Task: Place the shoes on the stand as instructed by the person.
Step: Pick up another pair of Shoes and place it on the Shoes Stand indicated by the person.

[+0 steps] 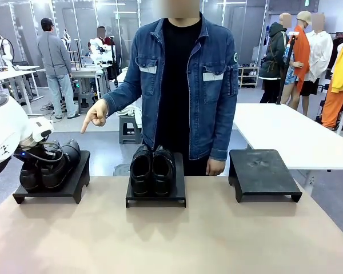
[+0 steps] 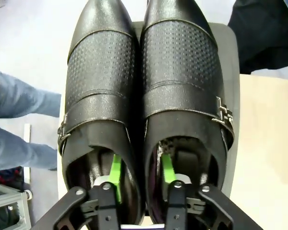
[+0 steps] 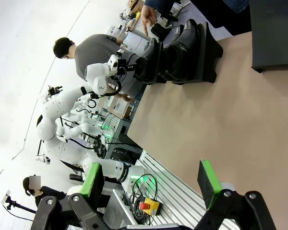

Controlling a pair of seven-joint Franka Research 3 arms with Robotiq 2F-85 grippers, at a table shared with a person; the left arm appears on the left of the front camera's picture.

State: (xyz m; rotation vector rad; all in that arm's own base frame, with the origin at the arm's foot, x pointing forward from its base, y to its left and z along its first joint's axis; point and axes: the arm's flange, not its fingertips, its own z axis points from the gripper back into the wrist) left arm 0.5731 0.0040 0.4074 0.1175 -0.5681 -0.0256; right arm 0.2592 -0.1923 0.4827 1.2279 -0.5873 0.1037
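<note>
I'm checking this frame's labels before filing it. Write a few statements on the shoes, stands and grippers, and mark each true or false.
1. The strapped pair sits on the left stand. True.
2. The right stand holds a pair of shoes. False: its top is bare.
3. The person's hand points down toward the left stand. True.
4. The left gripper grips both shoes from outside. False: one finger sits inside each shoe.
5. The right gripper holds a shoe. False: it is open and holds nothing.
</note>
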